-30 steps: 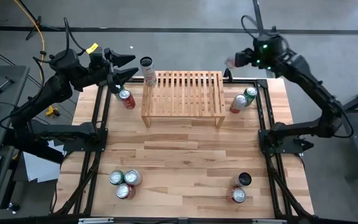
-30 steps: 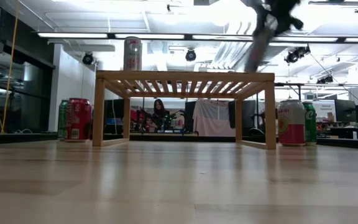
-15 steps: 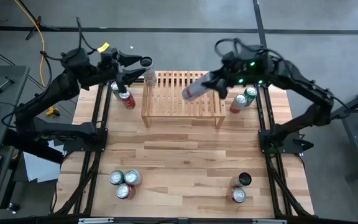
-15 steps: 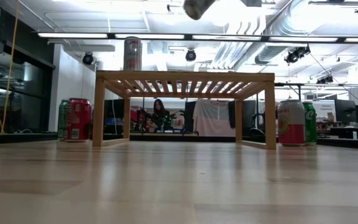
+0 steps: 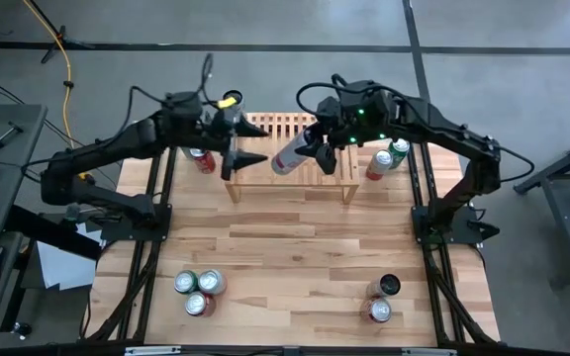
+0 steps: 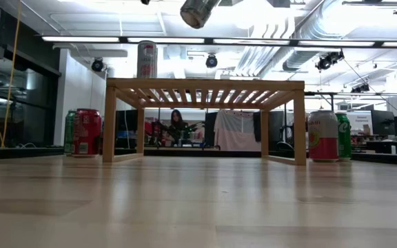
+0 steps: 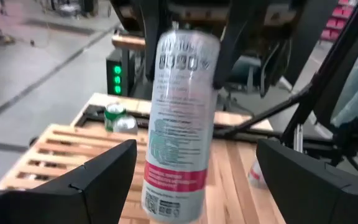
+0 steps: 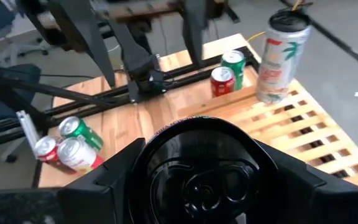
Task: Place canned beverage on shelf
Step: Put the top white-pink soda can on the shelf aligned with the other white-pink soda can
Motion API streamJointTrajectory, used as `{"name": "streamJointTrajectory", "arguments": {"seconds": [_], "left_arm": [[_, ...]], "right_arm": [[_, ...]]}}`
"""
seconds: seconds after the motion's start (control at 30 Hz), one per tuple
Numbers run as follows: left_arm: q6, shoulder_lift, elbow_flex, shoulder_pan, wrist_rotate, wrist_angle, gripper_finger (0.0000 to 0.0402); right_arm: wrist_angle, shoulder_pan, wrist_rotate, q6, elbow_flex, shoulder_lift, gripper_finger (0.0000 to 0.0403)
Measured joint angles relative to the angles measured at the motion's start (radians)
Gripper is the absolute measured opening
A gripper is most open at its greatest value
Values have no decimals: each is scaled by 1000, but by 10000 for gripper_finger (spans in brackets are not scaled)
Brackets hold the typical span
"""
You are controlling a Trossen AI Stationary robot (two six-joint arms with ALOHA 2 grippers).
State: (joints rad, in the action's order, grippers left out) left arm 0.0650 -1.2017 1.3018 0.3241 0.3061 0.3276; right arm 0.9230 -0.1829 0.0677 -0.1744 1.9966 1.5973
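The right gripper point(image 5: 310, 150) is pinching a tall can point(image 5: 290, 156), holding it tilted in the air above the shelf point(image 5: 290, 148). The left gripper point(image 5: 248, 150) is hovering just left of it, fingers spread. Another tall can point(image 6: 147, 60) is standing on the shelf's far-left corner.

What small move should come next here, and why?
Probably the left claw should ease forward around the tall can and close. The right claw holds that can tilted in mid-air above the shelf, and in the left wrist view it hangs between the left claw's open fingers, not yet touched.
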Motion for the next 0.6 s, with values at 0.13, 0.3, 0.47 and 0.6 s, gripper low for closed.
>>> {"name": "streamJointTrajectory", "arguments": {"seconds": [0.13, 0.3, 0.47, 0.6], "left_arm": [[1, -48, 0, -7, -2, 3, 324], [32, -100, 0, -7, 8, 21, 333], [46, -131, 0, -19, 24, 30, 351], [40, -137, 0, -37, 24, 25, 363]], "right_arm": [[-1, 1, 43, 10, 3, 19, 239], [-11, 3, 56, 18, 3, 28, 239], [-14, 3, 55, 19, 3, 28, 239], [-17, 3, 56, 19, 3, 28, 239]]}}
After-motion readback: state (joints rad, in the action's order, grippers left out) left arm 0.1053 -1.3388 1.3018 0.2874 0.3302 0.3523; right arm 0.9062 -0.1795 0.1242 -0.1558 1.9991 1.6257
